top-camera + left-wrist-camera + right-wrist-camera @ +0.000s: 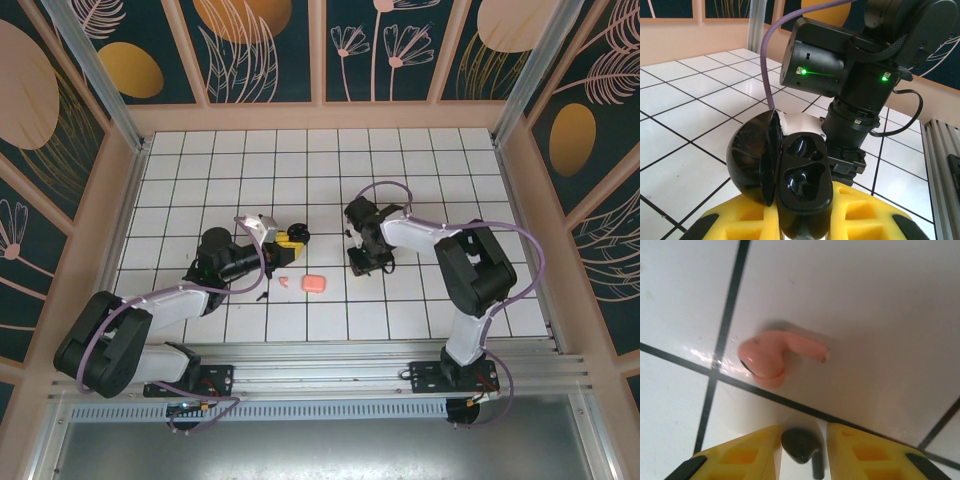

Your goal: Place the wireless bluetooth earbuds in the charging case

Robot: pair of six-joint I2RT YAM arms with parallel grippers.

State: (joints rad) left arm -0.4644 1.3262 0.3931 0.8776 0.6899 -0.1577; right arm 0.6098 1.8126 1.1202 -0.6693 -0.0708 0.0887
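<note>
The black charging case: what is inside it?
The open glossy black plastic charging case shows two moulded wells, both empty. Its lower end is hidden between the yellow jaws of the left gripper.

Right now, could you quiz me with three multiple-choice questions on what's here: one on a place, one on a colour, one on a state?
1. Where is the black case?
A) between the left jaws
B) against the back wall
C) under the right arm

2. What colour is the earbud lying loose on the tile ahead of the right jaws?
A) white
B) pink
C) blue

3. How is the black case?
A) shut
B) open, both wells empty
C) open, both wells filled

Answers:
1 A: the yellow left jaws flank it on both sides.
2 B: it shows pink against the white tile.
3 B: the lid is swung aside and both wells are bare.
</note>
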